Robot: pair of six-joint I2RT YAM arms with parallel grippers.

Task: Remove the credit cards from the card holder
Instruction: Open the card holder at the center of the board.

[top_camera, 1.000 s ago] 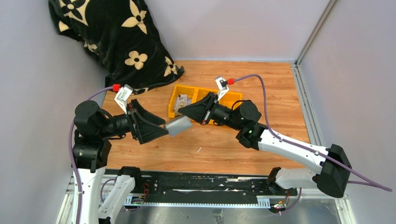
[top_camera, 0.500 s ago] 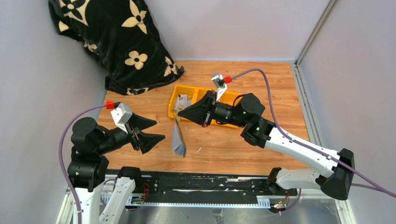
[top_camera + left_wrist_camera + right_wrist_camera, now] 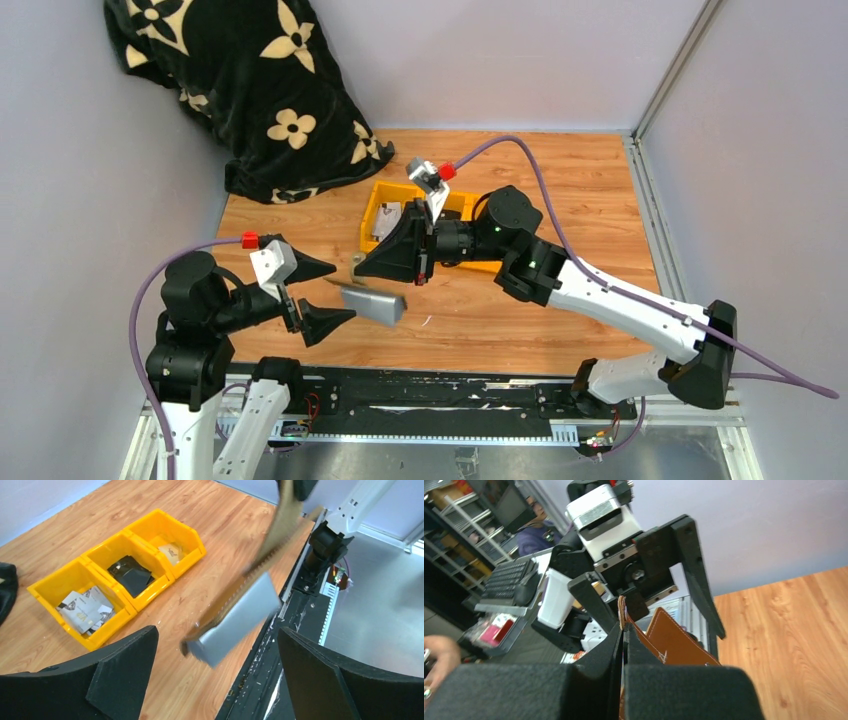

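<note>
Right gripper (image 3: 358, 268) pinches card holder (image 3: 375, 305) edge (rest dangles below); left gripper (image 3: 335, 290) agape, empty

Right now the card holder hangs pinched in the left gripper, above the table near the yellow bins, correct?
No. It is the right gripper that pinches the card holder, as the right wrist view shows; the left gripper stands open. The rest holds.

card holder (image 3: 674, 644): stitched brown leather outside, smooth matt grey inside. bins (image 3: 370, 215) at 12 o'clock: glossy yellow plastic. table (image 3: 580, 190): wood-grain. cloth (image 3: 250, 90) at 11 o'clock: plush.
</note>
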